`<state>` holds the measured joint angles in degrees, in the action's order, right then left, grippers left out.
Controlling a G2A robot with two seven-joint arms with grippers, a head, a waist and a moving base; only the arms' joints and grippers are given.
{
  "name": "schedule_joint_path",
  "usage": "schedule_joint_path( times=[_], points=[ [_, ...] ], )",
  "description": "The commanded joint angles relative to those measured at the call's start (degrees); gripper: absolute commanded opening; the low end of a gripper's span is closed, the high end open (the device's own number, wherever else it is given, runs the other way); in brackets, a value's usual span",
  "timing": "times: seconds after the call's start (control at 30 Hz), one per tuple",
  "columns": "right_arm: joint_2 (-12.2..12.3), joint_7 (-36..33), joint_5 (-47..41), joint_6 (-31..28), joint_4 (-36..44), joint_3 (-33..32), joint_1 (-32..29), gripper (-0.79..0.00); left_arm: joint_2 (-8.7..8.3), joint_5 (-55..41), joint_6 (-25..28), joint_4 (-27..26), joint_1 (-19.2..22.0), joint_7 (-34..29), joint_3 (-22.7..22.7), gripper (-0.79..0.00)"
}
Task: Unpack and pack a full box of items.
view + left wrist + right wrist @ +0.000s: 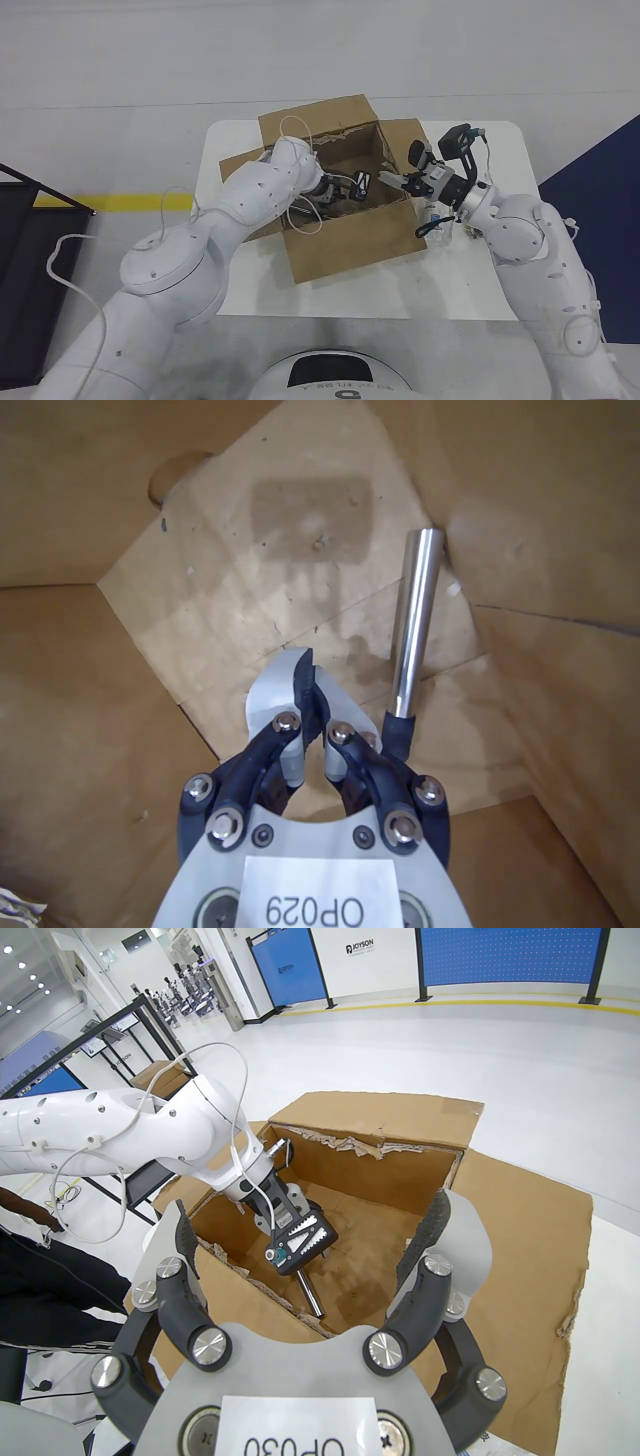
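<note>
Inside the brown cardboard box (75, 700), the left gripper (311, 685) has its fingers pressed together, empty; a shiny steel tube with a black end (417, 620) lies just beside it, at its two o'clock.

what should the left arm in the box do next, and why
Probably open the left end effector and shift it sideways over the rod. Its fingers are shut on nothing, and the rod lies on the box floor right beside them, not gripped.
</note>
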<state>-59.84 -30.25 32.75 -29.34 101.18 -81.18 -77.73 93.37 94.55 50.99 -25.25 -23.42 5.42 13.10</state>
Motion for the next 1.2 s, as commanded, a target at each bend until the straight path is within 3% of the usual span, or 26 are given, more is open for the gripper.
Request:
schedule_joint_path(
  times=[0.0, 0.17, 0.27, 0.33, 0.4, 0.6, 0.9, 1.0, 1.03, 1.07, 1.17],
  points=[
    [-0.02, 0.34, 0.10, 0.23, 0.06, 0.08, -0.06, 0.000, -0.78, -0.07, 0.98, -1.43, -0.35, 0.41, 0.37, -0.785],
    [0.15, 5.30, -0.24, 0.78, -0.79, -3.31, -1.54, 0.000, -2.96, -1.06, 3.82, -5.30, -1.48, 2.17, 1.77, -0.785],
    [0.42, 8.33, -1.56, 1.06, -1.38, -7.28, -4.03, 0.000, -4.51, -1.53, 7.01, -8.64, -2.32, 4.53, 2.45, -0.643],
    [0.56, 10.02, -2.53, 0.95, -2.00, -9.65, -5.69, 0.000, -5.63, -1.89, 7.01, -11.06, -3.01, 6.25, 2.58, -0.523],
    [0.63, 11.37, -3.66, 0.73, -2.88, -11.29, -7.10, 0.000, -6.84, -2.58, 7.01, -13.89, -3.53, 8.37, 2.13, -0.453],
    [0.66, 13.06, -5.59, 1.25, -5.67, -13.60, -9.17, 0.000, -11.24, -5.73, 7.01, -21.35, -2.78, 12.97, -3.36, -0.406],
    [0.80, 10.57, -7.87, 1.48, -7.27, -14.64, -9.88, 0.000, -18.78, -7.21, 7.01, -32.61, -5.81, 6.94, -3.36, -0.428],
    [0.84, 10.28, -8.18, 1.23, -7.34, -14.96, -9.86, 0.000, -21.57, -10.88, 7.01, -35.58, -5.46, 4.31, -3.36, -0.403],
    [0.85, 10.05, -8.40, 0.99, -7.46, -14.98, -9.70, 0.000, -22.48, -12.42, 7.01, -36.73, -5.02, 3.55, -3.36, -0.305],
    [0.86, 9.80, -8.58, 1.00, -7.64, -14.92, -9.40, 0.000, -23.35, -14.12, 7.01, -37.87, -4.45, 2.81, -3.36, 0.000],
    [0.86, 9.07, -8.84, 1.01, -7.77, -14.54, -8.92, 0.000, -24.39, -16.55, 7.01, -39.10, -3.45, 1.64, -3.21, 0.000]
  ],
)
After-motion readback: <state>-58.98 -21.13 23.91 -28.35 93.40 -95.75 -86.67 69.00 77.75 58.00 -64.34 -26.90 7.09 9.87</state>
